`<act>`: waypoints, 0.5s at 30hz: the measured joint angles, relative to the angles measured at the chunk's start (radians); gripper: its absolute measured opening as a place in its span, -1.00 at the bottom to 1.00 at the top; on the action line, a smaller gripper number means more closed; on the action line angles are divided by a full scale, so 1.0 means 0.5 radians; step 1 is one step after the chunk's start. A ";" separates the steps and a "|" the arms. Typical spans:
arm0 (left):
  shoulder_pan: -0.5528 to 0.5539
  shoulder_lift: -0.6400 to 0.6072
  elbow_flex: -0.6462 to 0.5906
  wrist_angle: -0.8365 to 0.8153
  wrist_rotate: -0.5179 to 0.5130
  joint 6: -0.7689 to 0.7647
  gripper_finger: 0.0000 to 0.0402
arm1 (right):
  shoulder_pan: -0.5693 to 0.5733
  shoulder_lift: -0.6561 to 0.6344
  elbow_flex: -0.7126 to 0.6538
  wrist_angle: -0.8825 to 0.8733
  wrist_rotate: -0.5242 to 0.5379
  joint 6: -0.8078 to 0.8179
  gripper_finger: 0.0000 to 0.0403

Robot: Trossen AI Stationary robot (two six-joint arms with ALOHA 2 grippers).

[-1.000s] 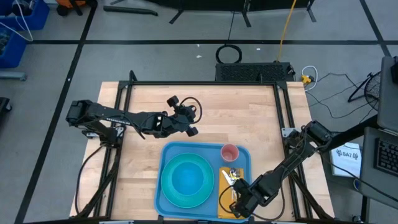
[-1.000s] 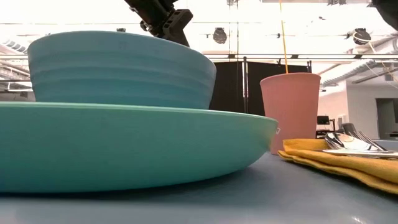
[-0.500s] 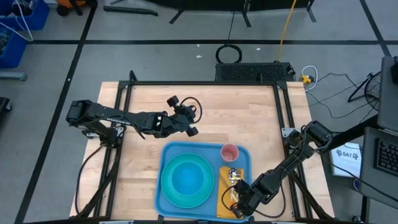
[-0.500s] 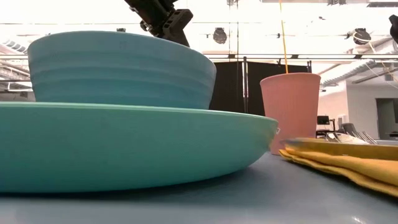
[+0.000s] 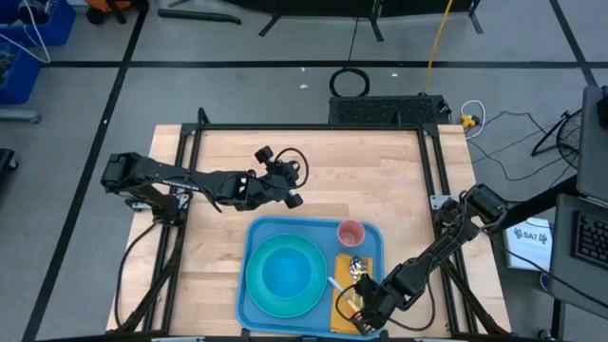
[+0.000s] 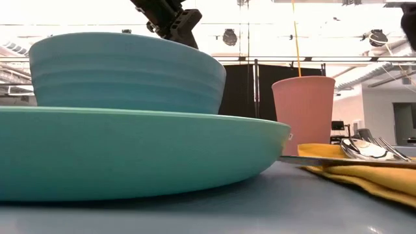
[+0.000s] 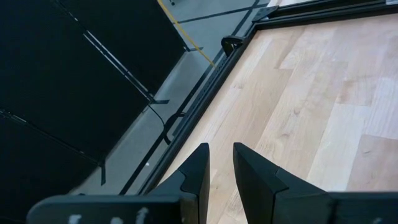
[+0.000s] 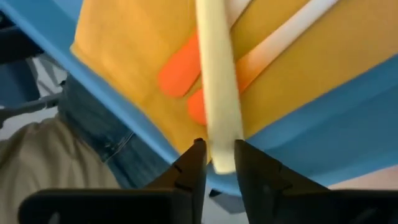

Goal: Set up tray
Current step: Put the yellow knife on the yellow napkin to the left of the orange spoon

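right gripper: jaws narrowly parted with the cream handle of a utensil set between the two fingers; the handle end fills the gap, so it appears gripped. in the high view the same gripper sits over the near right corner of the tray, above the orange-yellow napkin. the utensil runs from the gripper diagonally toward the plate, lying across the napkin's left edge. further cutlery rests on the napkin; the low view shows spoon bowls and fork tines, individual pieces cannot be separated.

left gripper: jaws narrowly parted, nothing between them, bare wood below. in the high view this gripper hangs over the table beyond the tray's far left corner, apart from it.

tray: blue, rectangular, at the near edge of the table, about midway across. its long axis runs left to right, parallel with the table's near edge. it carries a turquoise plate on its left half with a turquoise bowl on the plate, a pink cup upright at the far right corner, and the napkin along the right side, its long side pointing front to back.
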 joint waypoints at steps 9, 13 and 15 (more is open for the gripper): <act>0.000 0.000 0.000 0.002 0.000 0.000 -0.62 | -0.073 0.000 0.000 -0.071 0.005 -0.129 -0.33; 0.000 -0.001 0.000 0.002 0.000 0.001 -0.62 | -0.069 0.000 0.000 -0.092 0.004 -0.177 -0.28; 0.000 0.000 0.000 0.003 0.000 0.001 -0.62 | -0.069 0.000 0.000 -0.112 0.001 -0.189 -0.28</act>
